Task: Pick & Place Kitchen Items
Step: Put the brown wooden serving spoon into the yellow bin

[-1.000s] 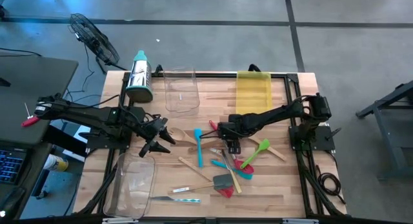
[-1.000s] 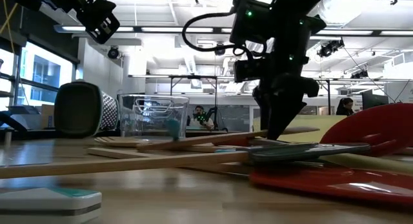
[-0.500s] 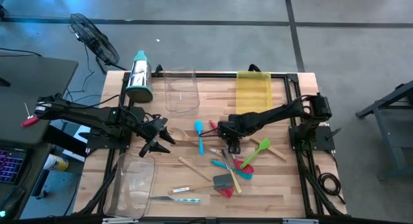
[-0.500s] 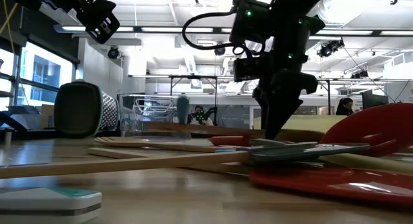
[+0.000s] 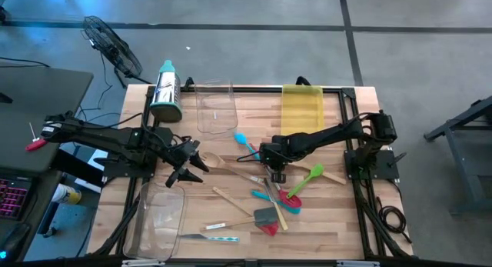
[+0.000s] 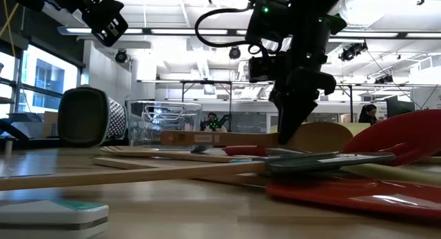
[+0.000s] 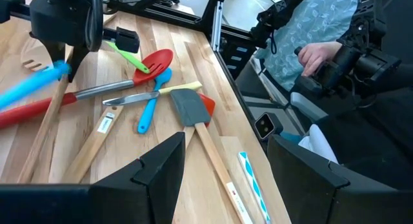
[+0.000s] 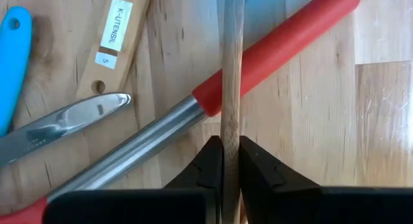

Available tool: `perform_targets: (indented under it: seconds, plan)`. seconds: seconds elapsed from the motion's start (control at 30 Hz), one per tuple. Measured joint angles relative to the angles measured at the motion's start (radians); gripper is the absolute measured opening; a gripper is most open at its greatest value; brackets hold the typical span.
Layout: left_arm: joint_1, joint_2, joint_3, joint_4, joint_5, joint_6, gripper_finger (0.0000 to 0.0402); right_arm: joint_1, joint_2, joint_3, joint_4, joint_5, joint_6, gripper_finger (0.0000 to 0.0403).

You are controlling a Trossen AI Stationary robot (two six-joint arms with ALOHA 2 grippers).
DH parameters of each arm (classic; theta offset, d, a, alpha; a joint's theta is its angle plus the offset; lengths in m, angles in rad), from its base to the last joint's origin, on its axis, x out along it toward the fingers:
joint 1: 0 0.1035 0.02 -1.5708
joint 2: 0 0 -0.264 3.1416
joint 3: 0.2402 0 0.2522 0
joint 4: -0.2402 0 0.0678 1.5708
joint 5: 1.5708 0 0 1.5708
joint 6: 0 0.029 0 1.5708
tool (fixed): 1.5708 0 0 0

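My right gripper (image 5: 275,176) points steeply down over the pile of kitchen items at mid-table and is shut on the handle of a pale wooden utensil (image 5: 240,169). The handle runs from it toward the table's left. A blue spatula (image 5: 246,145) lies slantwise just beyond, across that handle (image 7: 48,121). A red-handled steel utensil (image 8: 277,43) lies under the wooden handle. My left gripper (image 5: 188,164) waits open above the table's left side, its fingers (image 7: 161,166) wide apart with nothing between them. My right gripper pinches the wooden handle (image 8: 230,121) between its two fingers, one on each long side. The fingers come from above and stand across it. The handle leads away toward the table's left over the red-handled utensil. In the low view it (image 6: 207,138) shows level, above the other utensils.
Near the right gripper lie a green spatula (image 5: 309,177), a red one (image 5: 292,199), a grey one (image 5: 265,215) and a knife (image 5: 211,238). A grater (image 5: 165,94), a clear bin (image 5: 215,105) and a yellow bin (image 5: 302,109) stand at the far edge. Another clear bin (image 5: 161,217) stands near-left. A person (image 7: 322,37) sits beyond the table.
My right gripper has shut on the wooden handle without leaving its place. The handle slanted in the earlier low view and now shows level. The blue spatula has slid from the pile toward the far edge and turned slantwise.
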Motion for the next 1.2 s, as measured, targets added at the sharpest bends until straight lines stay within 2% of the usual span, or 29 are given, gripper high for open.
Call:
perform_targets:
  seconds: [0.23,0.37,0.47,0.83,1.07,1.2]
  plan:
    - [0.0,0.0,0.0,0.0,0.0,0.0,0.0217,0.012,0.001,-0.001,0.001,0.006,0.013,0.0021]
    - [0.0,0.0,0.0,0.0,0.0,0.0,0.0217,0.049,-0.006,-0.002,0.014,0.016,0.014,0.0021]
    - [0.0,0.0,0.0,0.0,0.0,0.0,0.0217,0.087,-0.013,0.01,0.018,-0.014,0.018,0.0021]
    - [0.0,0.0,0.0,0.0,-0.023,0.0,0.0217,0.201,-0.015,0.199,0.03,0.077,-0.038,0.0021]
    - [0.0,0.0,0.0,-0.02,-0.024,0.0,0.0217,0.281,-0.019,0.319,0.005,0.099,-0.065,0.0021]
    - [0.0,0.0,0.0,-0.043,-0.027,0.0,0.0217,0.349,-0.04,0.386,-0.021,0.185,-0.086,0.0021]
